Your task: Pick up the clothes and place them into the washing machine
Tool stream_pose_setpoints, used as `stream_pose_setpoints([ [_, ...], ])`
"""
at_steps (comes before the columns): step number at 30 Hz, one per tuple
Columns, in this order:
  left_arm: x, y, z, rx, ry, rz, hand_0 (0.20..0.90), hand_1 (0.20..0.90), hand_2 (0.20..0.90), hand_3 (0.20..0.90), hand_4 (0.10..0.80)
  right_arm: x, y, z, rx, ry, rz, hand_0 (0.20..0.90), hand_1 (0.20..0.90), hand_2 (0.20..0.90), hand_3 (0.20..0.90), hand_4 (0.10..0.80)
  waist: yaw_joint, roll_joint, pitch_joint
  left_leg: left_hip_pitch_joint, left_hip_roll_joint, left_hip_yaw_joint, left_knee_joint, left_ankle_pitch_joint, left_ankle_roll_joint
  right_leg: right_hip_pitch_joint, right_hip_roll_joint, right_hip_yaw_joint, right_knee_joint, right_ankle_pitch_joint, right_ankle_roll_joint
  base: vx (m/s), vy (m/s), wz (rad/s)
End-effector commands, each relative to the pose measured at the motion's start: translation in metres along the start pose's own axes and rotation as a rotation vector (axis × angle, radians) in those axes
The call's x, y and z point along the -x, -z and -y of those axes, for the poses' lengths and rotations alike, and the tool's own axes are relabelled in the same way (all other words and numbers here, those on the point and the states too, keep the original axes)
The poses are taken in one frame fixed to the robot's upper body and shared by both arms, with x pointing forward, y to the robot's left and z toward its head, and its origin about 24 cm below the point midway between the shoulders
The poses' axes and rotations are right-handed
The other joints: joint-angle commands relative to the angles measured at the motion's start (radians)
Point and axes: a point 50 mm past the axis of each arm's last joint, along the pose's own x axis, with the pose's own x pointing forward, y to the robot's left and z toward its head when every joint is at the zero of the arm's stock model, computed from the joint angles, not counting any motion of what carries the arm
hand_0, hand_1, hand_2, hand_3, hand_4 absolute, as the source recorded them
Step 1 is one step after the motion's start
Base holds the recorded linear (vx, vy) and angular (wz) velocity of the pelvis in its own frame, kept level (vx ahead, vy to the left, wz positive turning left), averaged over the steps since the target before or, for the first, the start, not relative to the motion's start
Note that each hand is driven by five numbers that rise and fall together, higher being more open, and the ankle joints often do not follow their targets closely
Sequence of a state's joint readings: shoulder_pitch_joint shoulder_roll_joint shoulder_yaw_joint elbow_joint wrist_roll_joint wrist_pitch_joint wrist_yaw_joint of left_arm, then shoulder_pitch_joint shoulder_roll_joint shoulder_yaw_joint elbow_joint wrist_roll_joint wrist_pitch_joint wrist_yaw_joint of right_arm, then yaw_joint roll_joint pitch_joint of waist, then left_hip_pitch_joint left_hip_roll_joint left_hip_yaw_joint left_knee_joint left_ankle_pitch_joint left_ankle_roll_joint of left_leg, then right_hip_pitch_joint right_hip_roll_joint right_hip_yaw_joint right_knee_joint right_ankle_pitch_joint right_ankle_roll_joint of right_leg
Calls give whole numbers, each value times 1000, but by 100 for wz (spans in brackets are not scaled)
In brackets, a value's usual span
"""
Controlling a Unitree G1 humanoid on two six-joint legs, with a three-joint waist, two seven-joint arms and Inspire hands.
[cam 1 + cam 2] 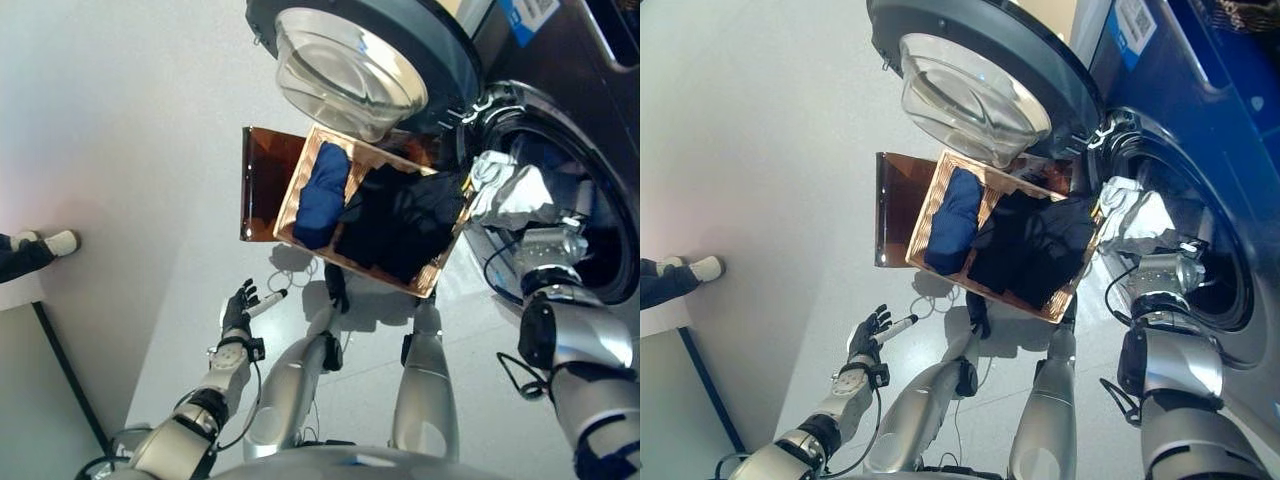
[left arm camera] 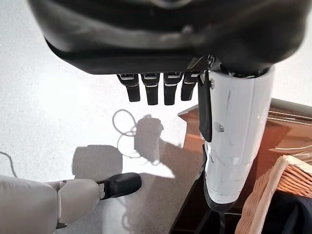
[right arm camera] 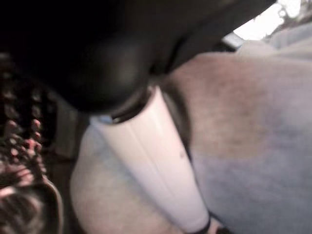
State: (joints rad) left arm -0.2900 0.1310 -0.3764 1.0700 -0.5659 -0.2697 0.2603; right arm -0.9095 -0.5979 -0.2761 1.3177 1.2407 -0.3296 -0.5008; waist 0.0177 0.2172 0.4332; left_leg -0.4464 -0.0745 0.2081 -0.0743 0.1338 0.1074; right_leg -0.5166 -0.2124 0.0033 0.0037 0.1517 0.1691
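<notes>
A shallow wicker basket (image 1: pixel 288 195) rests on a low dark brown box (image 1: pixel 262 175) beside the washing machine. In it lie a blue garment (image 1: pixel 322 195) and a black garment (image 1: pixel 400 222). My right hand (image 3: pixel 97 53) is curled on a white-grey garment (image 1: pixel 510 188) and holds it at the rim of the machine's open drum (image 1: pixel 600 215). Its white-covered thumb (image 3: pixel 156 161) lies pressed on the cloth (image 3: pixel 243 131). My left hand (image 1: pixel 238 310) hangs open and empty low over the floor, left of the basket.
The machine's round glass door (image 1: pixel 350 70) stands wide open above the far end of the basket. A person's shoe (image 1: pixel 45 245) shows at the far left on the pale floor (image 1: pixel 130 150). A dark-edged panel (image 1: pixel 60 370) stands at the lower left.
</notes>
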Motion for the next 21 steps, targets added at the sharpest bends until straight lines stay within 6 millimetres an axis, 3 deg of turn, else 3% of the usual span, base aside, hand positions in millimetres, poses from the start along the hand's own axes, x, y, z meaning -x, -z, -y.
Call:
stream_pose_setpoints([
  [1,6,21,-15,-8,-72,-59,900,900,900,900,800,-5,-106,-15,-193,7,316,200,200,200,200,300,-25,-6,-76,-84,29,-13,202,-155,-137,-15,-49,12,85,-23,5,1,7,-3],
  [7,8,26,-17,-10,-79,-78,900,900,900,900,800,-3,-120,-19,-290,34,325,200,200,200,200,300,-26,4,-81,-94,29,-11,205,-157,-139,-27,-49,20,86,-24,5,-5,2,-6],
  [15,9,29,-21,3,-98,-93,900,900,900,900,800,12,-130,-42,-397,-40,372,200,200,200,200,300,-34,16,-86,-117,32,-1,204,-143,-141,-55,-46,30,90,-17,2,1,-5,0],
  [21,9,28,-29,-12,-113,-74,900,900,900,900,800,27,-165,-65,-325,-152,492,200,200,200,200,300,-25,19,-92,-131,32,0,197,-136,-147,-74,-48,30,93,-16,3,0,0,0],
])
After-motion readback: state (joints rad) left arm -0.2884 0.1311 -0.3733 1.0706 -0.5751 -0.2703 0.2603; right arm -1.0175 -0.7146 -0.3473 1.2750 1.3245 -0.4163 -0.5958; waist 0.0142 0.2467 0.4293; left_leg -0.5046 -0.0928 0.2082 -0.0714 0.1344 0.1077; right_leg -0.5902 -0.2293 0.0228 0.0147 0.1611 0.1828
